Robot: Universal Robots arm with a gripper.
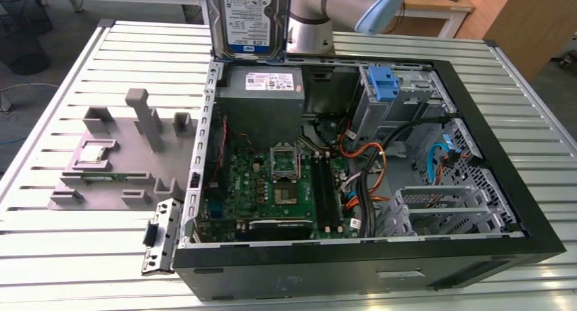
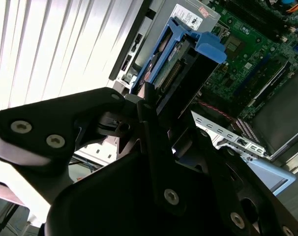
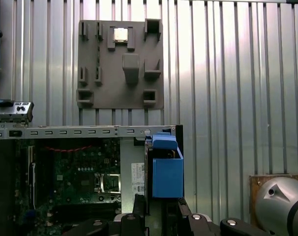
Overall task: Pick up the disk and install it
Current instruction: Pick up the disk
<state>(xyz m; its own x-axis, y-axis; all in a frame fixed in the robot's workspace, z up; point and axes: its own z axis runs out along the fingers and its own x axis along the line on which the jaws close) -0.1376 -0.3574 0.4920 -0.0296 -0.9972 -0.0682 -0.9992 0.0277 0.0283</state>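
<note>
Disk [image 1: 246, 20] gripped by pincer [image 3: 160, 204], above open computer case [image 1: 361, 260], slatted metal table [image 1: 81, 264]

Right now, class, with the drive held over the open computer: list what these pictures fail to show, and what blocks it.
- Exterior view: the disk loses its upper part to the picture's top edge.
- First wrist view: the disk's label cannot be seen, because the disk stands edge-on in the gripper.
- Second wrist view: the gripper's black body covers the disk's near end.

A silver-grey tubular arm [image 1: 311, 27] with a pale blue joint cap [image 1: 379, 10] carries a matte black pincer [image 2: 161, 115] studded with silver screws [image 2: 171, 196].
</note>
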